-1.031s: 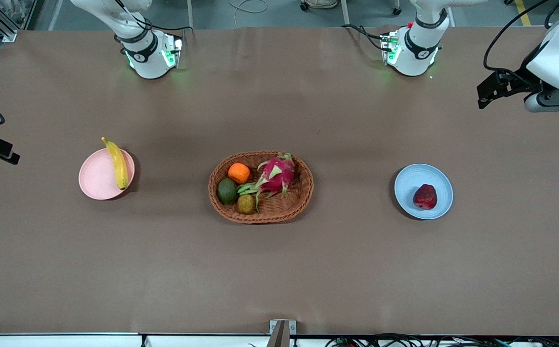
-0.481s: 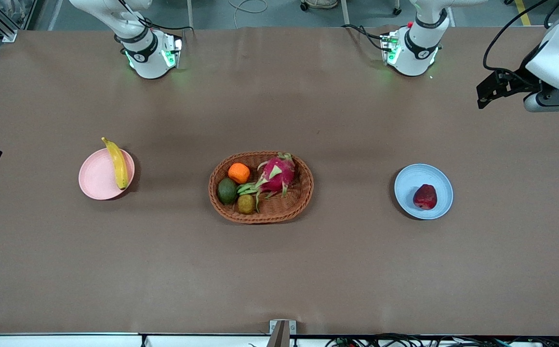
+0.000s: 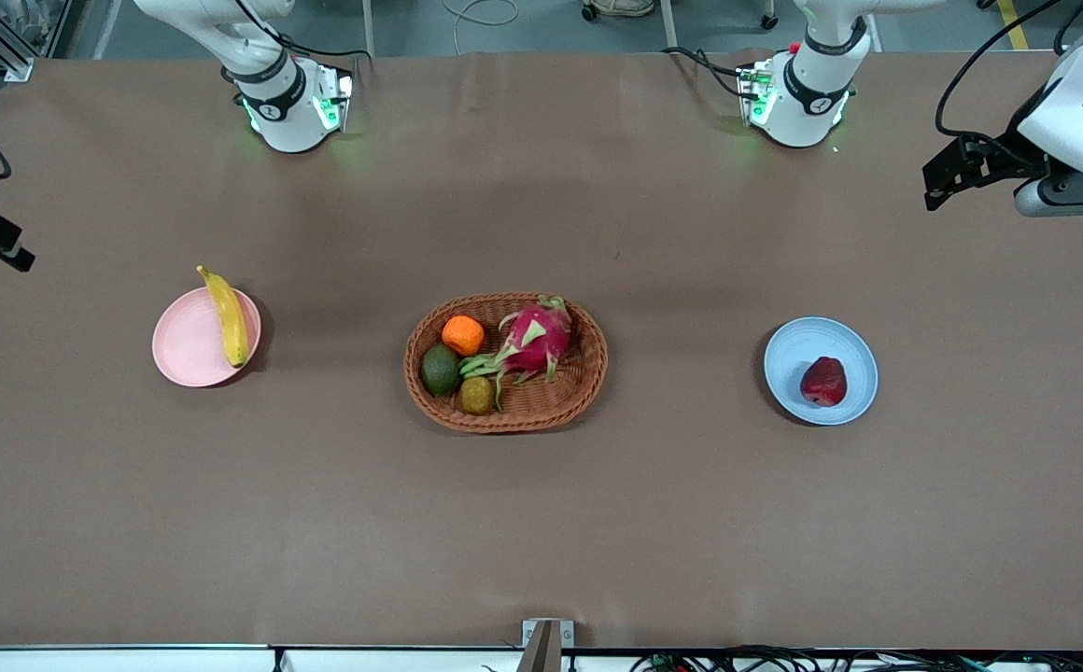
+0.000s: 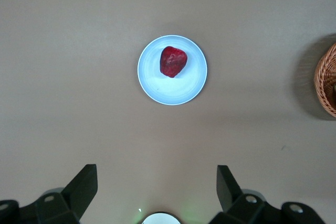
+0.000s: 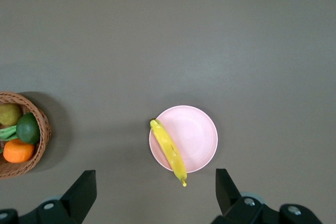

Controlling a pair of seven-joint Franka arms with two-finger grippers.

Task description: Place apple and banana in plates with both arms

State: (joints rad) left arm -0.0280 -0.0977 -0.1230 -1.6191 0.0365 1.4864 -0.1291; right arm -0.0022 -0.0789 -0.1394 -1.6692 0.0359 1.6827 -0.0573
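Note:
The yellow banana [image 3: 227,319] lies on the pale pink plate [image 3: 185,343] at the right arm's end of the table, one tip past the rim. The dark red apple [image 3: 823,381] sits on the pale blue plate [image 3: 798,350] at the left arm's end. In the right wrist view my right gripper [image 5: 155,172] hangs open and empty high above the banana [image 5: 169,150] and pink plate [image 5: 197,132]. My left gripper [image 4: 157,168] is open and empty too, high over the table beside the blue plate [image 4: 173,88] with the apple [image 4: 172,61].
A brown wicker basket [image 3: 541,413] stands mid-table between the plates. It holds an orange [image 3: 462,335], a pink dragon fruit [image 3: 534,341], a green avocado [image 3: 441,369] and a brownish fruit [image 3: 477,395]. Both arm bases stand along the table's edge farthest from the front camera.
The right arm's hand at the edge of the front view has shifted toward the robots' side of the table. The left arm, both fruits and both plates have stayed put.

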